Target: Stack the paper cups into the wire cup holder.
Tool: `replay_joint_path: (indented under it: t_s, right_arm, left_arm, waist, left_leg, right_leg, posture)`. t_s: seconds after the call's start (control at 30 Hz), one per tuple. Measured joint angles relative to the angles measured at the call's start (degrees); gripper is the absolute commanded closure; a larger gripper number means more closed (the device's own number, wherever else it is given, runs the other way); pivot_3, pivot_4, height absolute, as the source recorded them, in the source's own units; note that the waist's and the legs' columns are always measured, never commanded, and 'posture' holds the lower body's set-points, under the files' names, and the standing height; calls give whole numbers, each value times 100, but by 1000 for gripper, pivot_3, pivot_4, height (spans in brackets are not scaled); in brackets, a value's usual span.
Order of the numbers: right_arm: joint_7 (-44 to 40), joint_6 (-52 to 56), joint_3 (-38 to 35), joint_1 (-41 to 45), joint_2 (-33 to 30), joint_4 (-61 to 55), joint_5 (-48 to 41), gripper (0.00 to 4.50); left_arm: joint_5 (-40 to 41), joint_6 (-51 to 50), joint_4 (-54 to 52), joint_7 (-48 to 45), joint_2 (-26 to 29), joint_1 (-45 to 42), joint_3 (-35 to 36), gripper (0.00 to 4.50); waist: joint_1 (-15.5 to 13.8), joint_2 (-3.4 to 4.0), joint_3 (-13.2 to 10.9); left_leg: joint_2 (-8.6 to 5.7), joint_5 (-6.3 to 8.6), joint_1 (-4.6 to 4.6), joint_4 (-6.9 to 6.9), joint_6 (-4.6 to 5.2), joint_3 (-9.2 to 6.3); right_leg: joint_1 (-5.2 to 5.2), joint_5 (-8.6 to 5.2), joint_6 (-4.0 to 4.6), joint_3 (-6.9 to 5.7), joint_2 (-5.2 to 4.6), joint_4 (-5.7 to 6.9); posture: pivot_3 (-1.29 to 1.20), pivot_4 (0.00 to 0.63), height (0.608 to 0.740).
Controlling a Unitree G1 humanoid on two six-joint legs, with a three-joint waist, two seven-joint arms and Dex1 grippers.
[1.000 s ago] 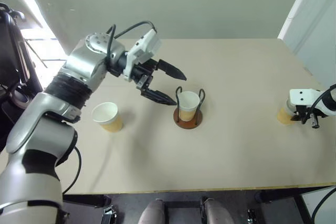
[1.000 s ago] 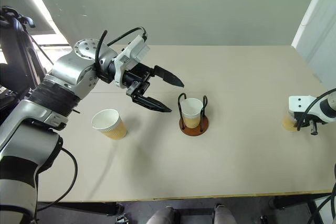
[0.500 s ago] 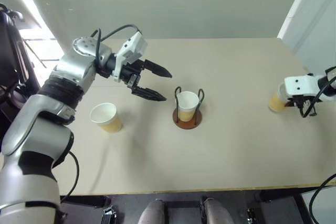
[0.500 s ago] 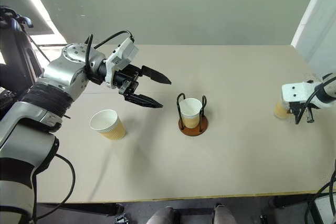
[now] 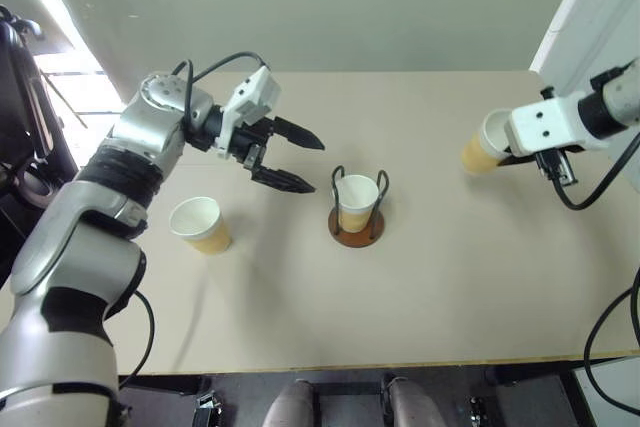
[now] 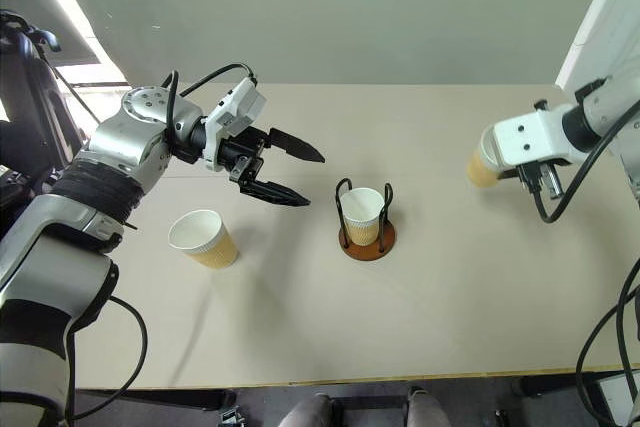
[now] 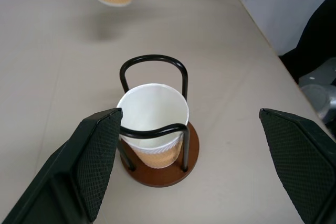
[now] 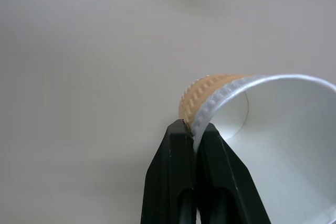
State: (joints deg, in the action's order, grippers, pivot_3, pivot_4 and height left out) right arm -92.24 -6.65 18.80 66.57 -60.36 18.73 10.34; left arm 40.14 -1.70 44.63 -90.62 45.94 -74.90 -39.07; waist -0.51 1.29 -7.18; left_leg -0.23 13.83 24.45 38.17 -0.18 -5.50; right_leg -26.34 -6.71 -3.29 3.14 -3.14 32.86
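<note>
now the paper cup (image 5: 482, 148) is tilted, rim pinched by right fingers (image 8: 181, 182); left fingers (image 5: 283, 181) spread, empty.

No readable text, no labels, no brand marks, no numbers, no signs on anything

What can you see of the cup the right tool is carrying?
The carried paper cup is tan-yellow and ribbed outside, white inside, with a white rolled rim. It is off the table and tilted somewhat, mouth toward the right tool. That tool is shut on the cup's wall at the rim, one finger inside and one outside. It hangs to the right of the wire cup holder, apart from it.
</note>
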Motion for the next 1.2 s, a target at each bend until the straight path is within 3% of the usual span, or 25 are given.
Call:
replay_joint_path:
  t_s: [0.33, 0.7, 1.2]
  right_arm:
    - [-2, 661, 372, 656, 707, -511, -218, 4471]
    - [16, 857, 501, 1012, 1818, -304, -45, 4471]
    - [-2, 1095, 1021, 1066, 2166, -474, -252, 4471]
  left_arm:
    - [86, 553, 438, 0, 13, 189, -225, 0]
    - [252, 1093, 737, 0, -8, 499, -367, 0]
    - [260, 1201, 750, 0, -10, 555, -440, 0]
  waist:
    - [9, 0, 0]
    - [3, -1, 0]
    - [11, -1, 0]
  left_leg:
    - [2, -2, 3, -1, -3, -2]
    - [2, -6, 12, -1, -11, -6]
    - [3, -12, 11, 0, -21, -7]
  right_leg:
    - [-9, -3, 5, -4, 2, 7]
    - [-21, -1, 20, -10, 2, 13]
    - [-26, 3, 27, -11, 4, 23]
  posture:
    - [0, 150, 740]
    - [0, 150, 740]
    - [0, 150, 740]
